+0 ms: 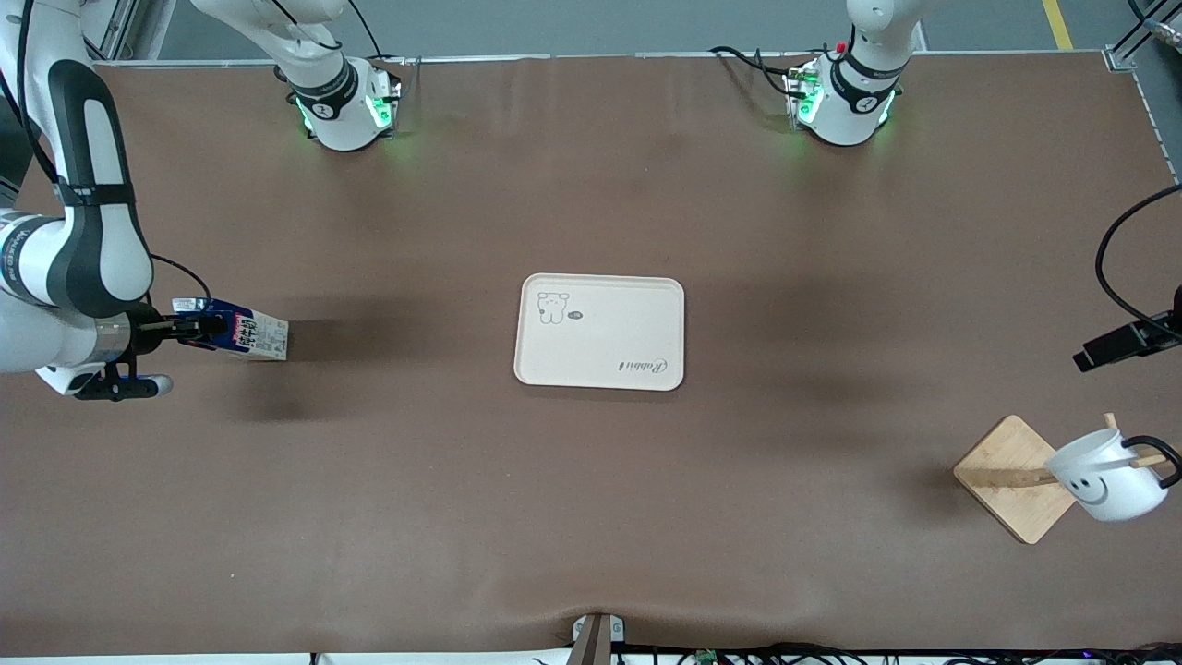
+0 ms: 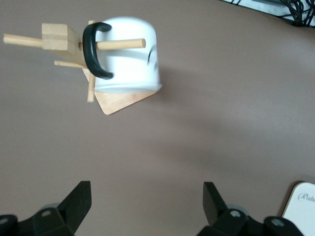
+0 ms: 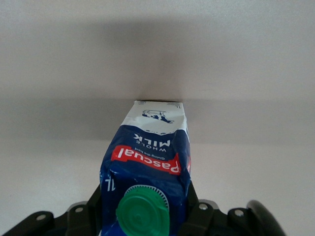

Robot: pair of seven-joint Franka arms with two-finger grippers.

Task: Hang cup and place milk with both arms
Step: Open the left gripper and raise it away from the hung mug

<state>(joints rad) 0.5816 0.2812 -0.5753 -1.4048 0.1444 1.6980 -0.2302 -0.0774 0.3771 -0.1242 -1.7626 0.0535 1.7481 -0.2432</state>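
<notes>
Milk point(image 3: 147, 167) in right gripper point(image 3: 145, 211)

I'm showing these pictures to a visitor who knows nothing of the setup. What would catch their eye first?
Probably the white cup with its smiley face, hanging by its black handle on a peg of the wooden rack at the left arm's end of the table; the left gripper is open, apart from it. Next, the milk clamped in the right gripper at the right arm's end, and the cream tray mid-table.

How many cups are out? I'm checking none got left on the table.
1. The cup hangs by its handle on a peg of the wooden rack, at the left arm's end of the table. None seems hidden.
</notes>
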